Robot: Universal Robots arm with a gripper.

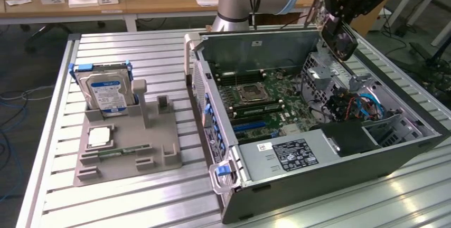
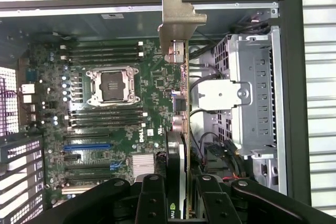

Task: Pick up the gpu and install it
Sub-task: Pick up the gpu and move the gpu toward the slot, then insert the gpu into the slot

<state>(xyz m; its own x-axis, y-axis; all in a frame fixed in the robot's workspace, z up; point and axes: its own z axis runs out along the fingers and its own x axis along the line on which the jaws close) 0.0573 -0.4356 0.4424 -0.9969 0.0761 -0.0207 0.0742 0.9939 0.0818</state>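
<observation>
My gripper (image 1: 347, 11) hangs over the far right corner of the open computer case (image 1: 331, 159) and is shut on the gpu (image 1: 341, 39), a dark flat card hanging tilted below the fingers, above the case's rim. In the wrist view the gpu (image 2: 182, 82) shows edge-on between the black fingers (image 2: 152, 200) of my gripper (image 2: 181, 200). Its metal bracket (image 2: 178, 17) points away from the camera. It is held above the gap between the motherboard (image 2: 115, 114) and the drive cage (image 2: 257, 93). A blue expansion slot (image 2: 86, 146) lies on the board, off to one side of the card.
The case lies open on a slatted aluminium table (image 1: 141, 201). At the exterior view's left a grey holder (image 1: 123, 159) carries a silver blue-labelled hard drive (image 1: 105, 93), a square chip (image 1: 99, 135) and a slim green memory stick (image 1: 123, 151). Cables (image 1: 352, 106) fill the case's right side.
</observation>
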